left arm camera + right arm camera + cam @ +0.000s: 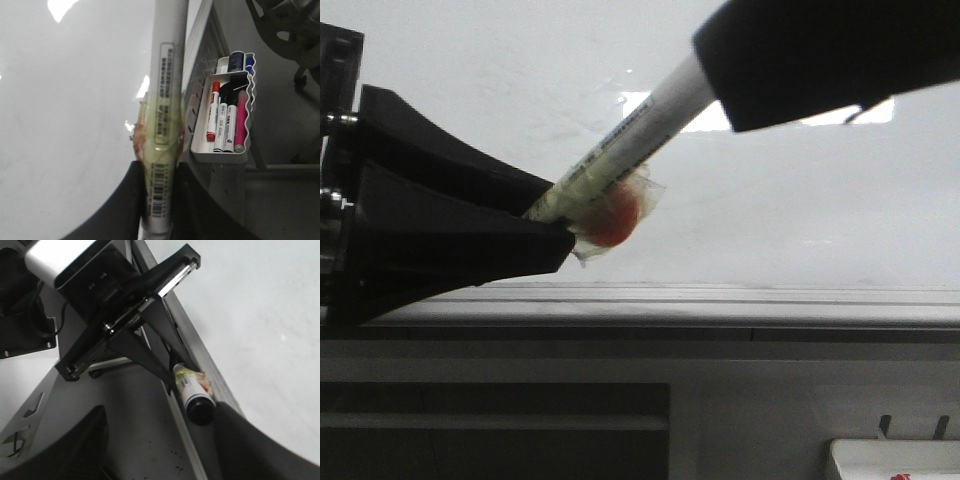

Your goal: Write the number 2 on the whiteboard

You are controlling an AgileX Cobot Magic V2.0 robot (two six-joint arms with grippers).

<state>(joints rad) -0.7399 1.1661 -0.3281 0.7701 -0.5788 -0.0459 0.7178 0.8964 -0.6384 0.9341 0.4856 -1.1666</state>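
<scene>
My left gripper (157, 175) is shut on the barrel of a white marker (167, 75) that has a barcode label, yellowish tape and a red bit. In the front view the left gripper (555, 225) holds the marker (620, 150) slanting up to the right in front of the whiteboard (500, 70). A black finger of my right gripper (820, 60) covers the marker's upper end. In the right wrist view my right gripper (160, 410) is open wide, and the marker's black cap (201, 410) lies beside one finger. No number 2 shows on the board.
The board's grey edge rail (720, 300) runs along its lower edge. A white tray (220, 156) on the perforated panel holds red, black and pink markers. A small white tray (890, 455) shows at the front view's lower right.
</scene>
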